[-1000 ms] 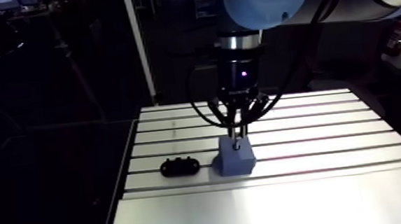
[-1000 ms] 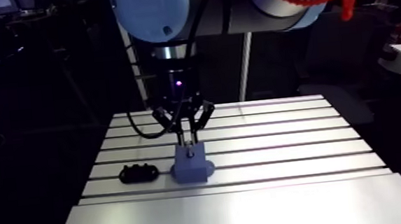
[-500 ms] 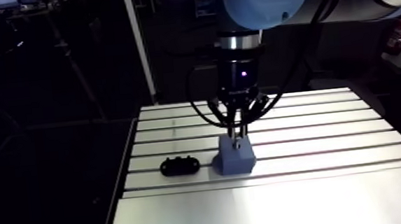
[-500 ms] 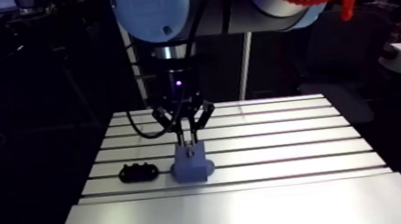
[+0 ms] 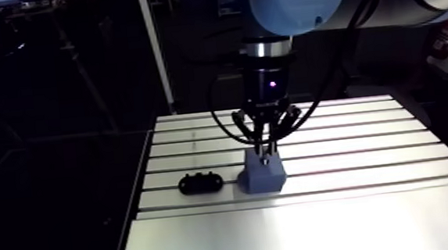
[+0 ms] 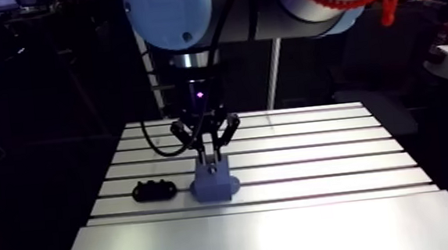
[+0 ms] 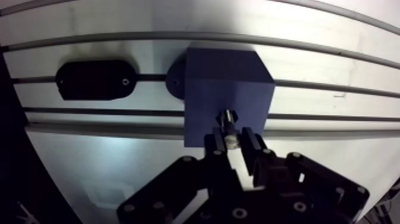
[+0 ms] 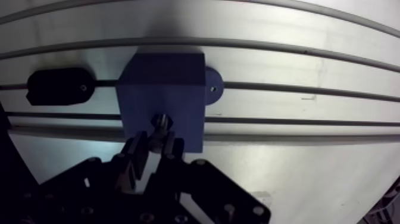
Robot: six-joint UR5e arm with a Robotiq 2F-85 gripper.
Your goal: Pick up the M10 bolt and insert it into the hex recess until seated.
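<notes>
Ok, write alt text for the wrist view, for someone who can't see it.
The gripper, shut on the M10 bolt, holds its tip at the hex recess in the top of a blue block on the slotted table. A black oval part lies beside the block, apart from it; how deep the bolt sits cannot be told.

The end effector (image 7: 231, 142) and M10 bolt (image 7: 227, 121) have sunk slightly toward the block (image 7: 226, 77).
</notes>
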